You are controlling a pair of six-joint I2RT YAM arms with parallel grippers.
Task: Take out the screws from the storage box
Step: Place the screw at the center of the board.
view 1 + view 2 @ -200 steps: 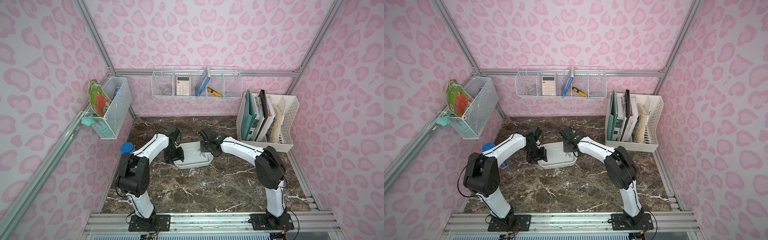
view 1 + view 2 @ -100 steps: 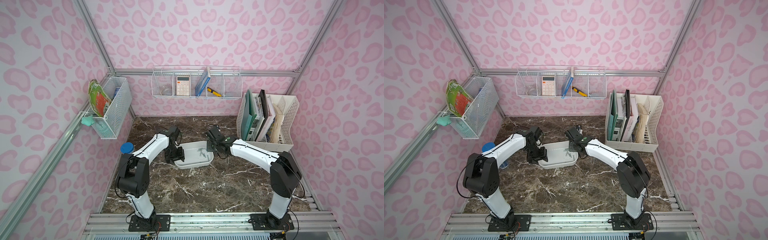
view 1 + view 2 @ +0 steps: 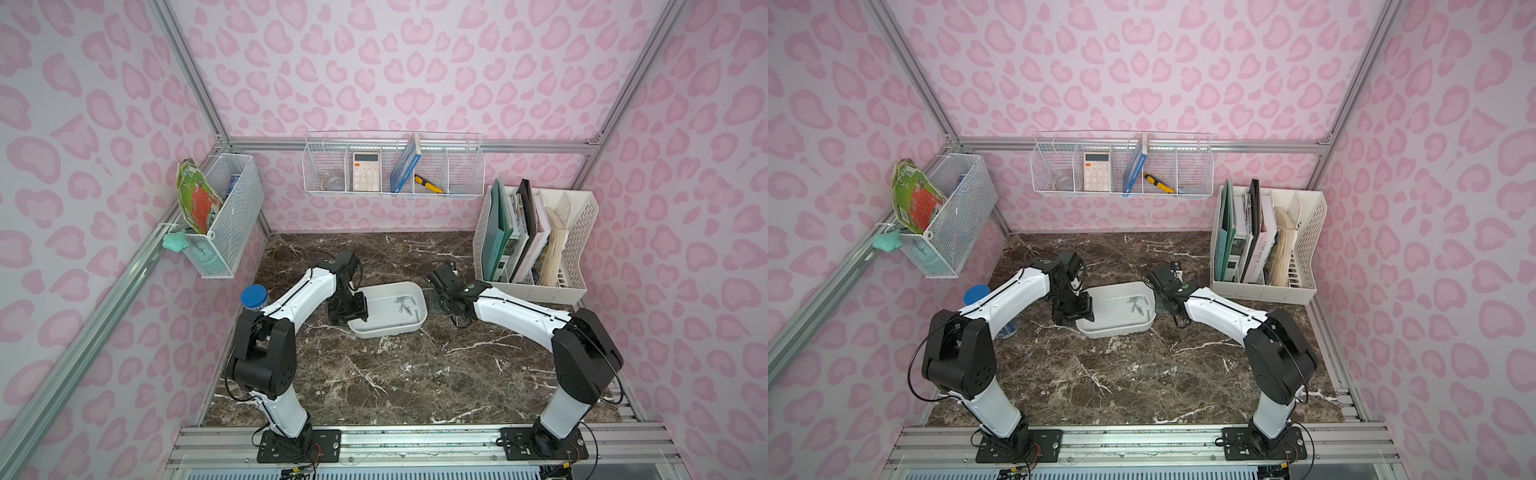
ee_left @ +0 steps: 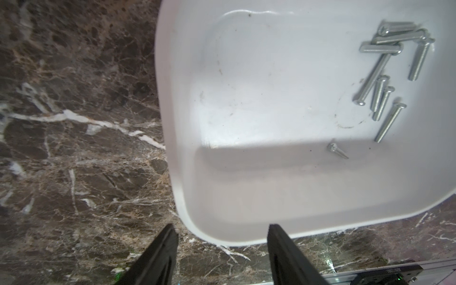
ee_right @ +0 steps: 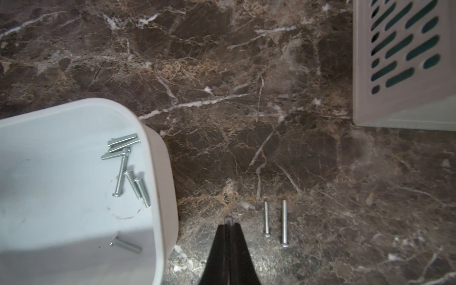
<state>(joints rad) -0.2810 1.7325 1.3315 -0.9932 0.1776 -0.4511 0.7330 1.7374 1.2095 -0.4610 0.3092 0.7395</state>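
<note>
The storage box, a shallow white tub with rounded corners and smooth walls, sits flat near the middle of the marble worktop, its long side running left to right and slightly skewed. Most of the screws, thin silver ones of differing lengths with small heads, lie in a loose, partly crossed cluster on the right part of its floor. One short screw lies apart, closer to the near wall. Two longer screws lie side by side, parallel, on the worktop just right of the box.
</note>
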